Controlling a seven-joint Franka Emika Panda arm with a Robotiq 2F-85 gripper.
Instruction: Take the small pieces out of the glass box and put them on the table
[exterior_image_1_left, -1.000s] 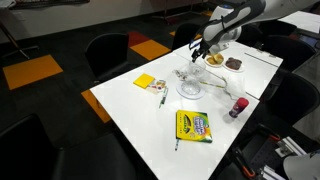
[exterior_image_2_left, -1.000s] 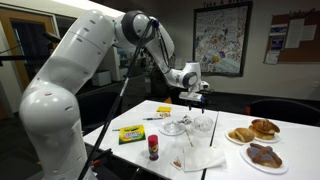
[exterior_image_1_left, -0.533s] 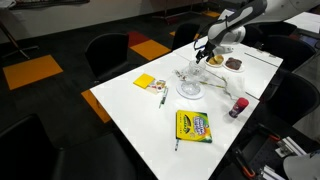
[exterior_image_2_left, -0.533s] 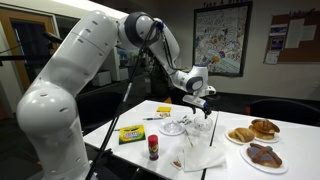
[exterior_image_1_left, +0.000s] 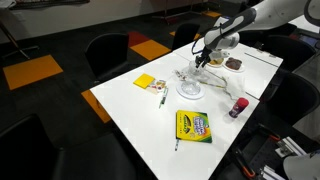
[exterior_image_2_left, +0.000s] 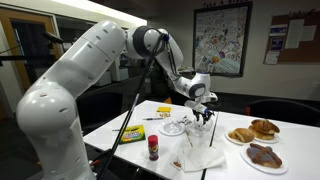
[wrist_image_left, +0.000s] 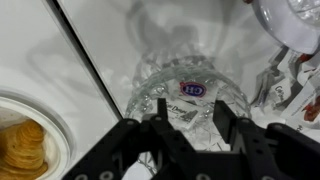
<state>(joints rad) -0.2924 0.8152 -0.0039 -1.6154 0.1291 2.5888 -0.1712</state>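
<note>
Office-type room, dark chairs (exterior_image_1_left: 108, 55) round the white table (exterior_image_1_left: 135, 108). Up top the gripper (wrist_image_left: 191, 108) hangs right over the glass box (wrist_image_left: 160, 75), fingers spread apart with nothing caught between them. At least one small piece (wrist_image_left: 192, 88) with a blue label sits in the box straight below, so I'd say the emptying has hardly got going. Some wrapped bits (wrist_image_left: 290, 85) beside the gripper might be pieces already out, can't tell. Crowding it: round dish (exterior_image_1_left: 190, 90) close by, pastry plates (exterior_image_2_left: 255, 130) just beyond - tight spot.
</note>
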